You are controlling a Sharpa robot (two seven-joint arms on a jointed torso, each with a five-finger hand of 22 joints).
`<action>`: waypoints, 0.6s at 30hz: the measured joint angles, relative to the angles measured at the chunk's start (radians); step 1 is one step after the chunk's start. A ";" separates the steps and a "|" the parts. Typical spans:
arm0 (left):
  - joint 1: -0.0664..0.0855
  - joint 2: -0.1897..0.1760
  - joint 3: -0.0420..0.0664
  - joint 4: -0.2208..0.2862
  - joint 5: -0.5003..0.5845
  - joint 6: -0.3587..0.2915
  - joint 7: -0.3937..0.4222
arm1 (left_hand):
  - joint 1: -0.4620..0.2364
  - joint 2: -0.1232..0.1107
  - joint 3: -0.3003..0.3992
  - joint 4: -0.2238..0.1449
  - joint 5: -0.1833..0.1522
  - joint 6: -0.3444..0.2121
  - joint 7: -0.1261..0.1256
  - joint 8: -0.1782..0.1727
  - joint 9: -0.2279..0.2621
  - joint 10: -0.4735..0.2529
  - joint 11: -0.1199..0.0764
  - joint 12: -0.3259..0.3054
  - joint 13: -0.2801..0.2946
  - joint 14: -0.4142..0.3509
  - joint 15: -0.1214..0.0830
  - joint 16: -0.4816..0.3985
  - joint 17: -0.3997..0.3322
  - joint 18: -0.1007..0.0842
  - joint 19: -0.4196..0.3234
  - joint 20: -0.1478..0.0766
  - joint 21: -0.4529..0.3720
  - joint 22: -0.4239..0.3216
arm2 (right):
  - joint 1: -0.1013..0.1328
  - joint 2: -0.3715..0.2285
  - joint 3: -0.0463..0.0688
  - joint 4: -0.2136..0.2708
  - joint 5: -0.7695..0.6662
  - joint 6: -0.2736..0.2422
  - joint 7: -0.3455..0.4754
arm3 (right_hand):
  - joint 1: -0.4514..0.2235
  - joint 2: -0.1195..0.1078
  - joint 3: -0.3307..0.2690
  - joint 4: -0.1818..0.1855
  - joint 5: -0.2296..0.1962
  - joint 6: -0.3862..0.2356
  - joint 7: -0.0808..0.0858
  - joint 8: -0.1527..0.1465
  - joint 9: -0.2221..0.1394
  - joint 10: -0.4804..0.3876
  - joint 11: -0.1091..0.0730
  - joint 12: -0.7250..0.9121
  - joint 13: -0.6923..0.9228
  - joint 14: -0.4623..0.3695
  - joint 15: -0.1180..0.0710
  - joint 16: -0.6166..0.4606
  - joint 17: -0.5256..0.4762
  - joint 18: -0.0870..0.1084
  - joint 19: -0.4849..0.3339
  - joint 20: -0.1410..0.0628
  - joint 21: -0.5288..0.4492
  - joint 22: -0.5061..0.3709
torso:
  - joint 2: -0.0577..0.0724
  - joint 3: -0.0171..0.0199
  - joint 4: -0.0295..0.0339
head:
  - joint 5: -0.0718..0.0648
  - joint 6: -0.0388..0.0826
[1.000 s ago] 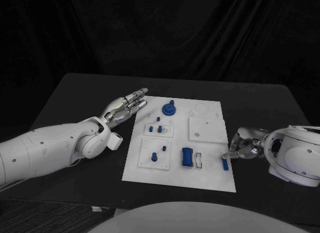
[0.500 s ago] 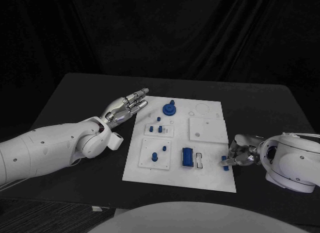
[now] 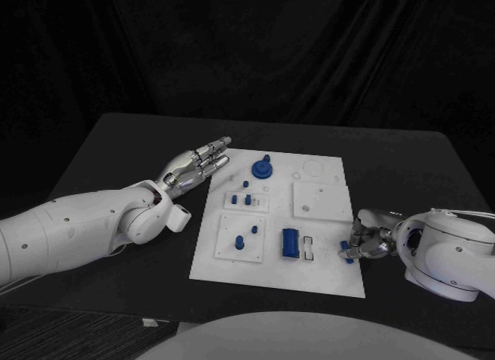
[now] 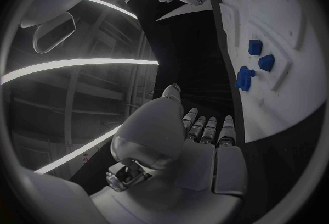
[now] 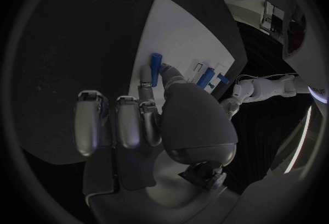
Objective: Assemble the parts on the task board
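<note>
A small blue peg (image 3: 347, 250) is pinched by the right hand (image 3: 369, 238) at the white board's (image 3: 323, 274) edge, while the left hand (image 3: 196, 164) is held flat, fingers (image 3: 216, 147) extended and empty.

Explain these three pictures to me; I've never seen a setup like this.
This is a two-armed robot with silver fingered hands at a black table. One picture looks down from its head; the two round ones come from cameras at its wrists. On the table lies a white task board carrying small blue parts, such as a round knob and a block. The left hand is flat and empty beside the board's far corner. The right hand pinches a small blue peg in its fingers at the board's right edge.
</note>
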 measured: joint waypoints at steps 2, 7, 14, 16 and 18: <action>0.000 0.000 0.000 0.000 0.000 0.002 0.000 | 0.000 0.000 0.003 0.003 0.003 0.000 0.000 -0.002 0.000 -0.001 0.001 0.000 0.000 0.002 0.005 0.000 0.000 0.000 0.000 0.000 0.000 0.000 | -0.003 0.000 0.000 0.000 -0.003 -0.006 0.005 | 0.006 -0.006 0.000 0.000 0.065 -0.008 0.008 -0.002 0.036 0.000 0.000 0.000 0.000 0.000 0.001 0.000 0.000 0.000 0.000 0.000 0.000 0.000 | 0.000 0.0001 0.0000 | 0.000 0.000; 0.000 0.000 0.000 -0.003 0.000 0.008 0.000 | 0.011 0.001 0.007 -0.002 0.011 -0.004 0.004 -0.004 0.000 -0.001 0.008 0.000 0.000 0.002 0.005 0.000 0.000 0.000 0.000 0.000 0.000 0.000 | -0.010 -0.001 -0.002 0.002 -0.007 -0.029 0.022 | 0.021 -0.021 0.024 0.024 0.266 -0.035 0.035 -0.091 0.367 0.000 0.025 0.000 0.000 0.003 0.014 0.000 0.008 0.000 0.001 0.009 0.000 0.000 | 0.001 0.0004 0.0004 | 0.000 0.000; 0.000 0.002 0.000 -0.005 0.000 0.016 0.000 | 0.019 0.001 0.014 -0.008 0.023 -0.007 0.007 -0.004 0.000 -0.001 0.008 0.000 0.000 0.002 0.005 0.000 0.000 0.000 0.000 0.000 0.000 0.000 | -0.014 -0.003 -0.005 0.008 0.022 -0.074 0.045 | 0.023 -0.023 0.050 0.050 0.320 -0.062 0.054 -0.137 0.449 0.001 0.034 0.000 0.000 0.003 0.022 0.005 0.016 0.000 0.000 0.018 0.000 0.000 | 0.001 0.0003 0.0004 | 0.002 0.000; 0.000 0.003 0.000 -0.005 0.000 0.017 0.000 | 0.019 0.001 0.014 -0.008 0.026 -0.007 0.007 -0.004 0.000 0.001 0.010 0.000 0.000 0.002 0.005 0.000 0.000 0.000 -0.004 0.003 0.000 0.000 | -0.015 -0.003 -0.006 0.011 0.038 -0.089 0.051 | 0.021 -0.025 0.054 0.054 0.328 -0.073 0.051 -0.140 0.448 0.001 0.034 0.000 0.000 0.003 0.022 0.009 0.017 0.000 0.004 0.022 0.000 0.000 | 0.001 0.0002 0.0004 | 0.003 0.000; 0.000 0.003 0.000 -0.005 0.000 0.019 0.000 | 0.019 0.001 0.014 -0.008 0.027 -0.008 0.008 -0.004 0.000 0.001 0.013 0.000 0.000 0.002 0.005 0.000 0.001 0.000 -0.004 0.003 0.000 0.000 | -0.016 -0.003 -0.007 0.014 0.055 -0.106 0.057 | 0.014 -0.032 0.058 0.055 0.335 -0.075 0.049 -0.142 0.415 0.000 0.036 0.000 0.000 0.001 0.026 0.009 0.018 0.000 0.002 0.023 0.003 0.000 | 0.001 0.0002 0.0005 | 0.004 0.000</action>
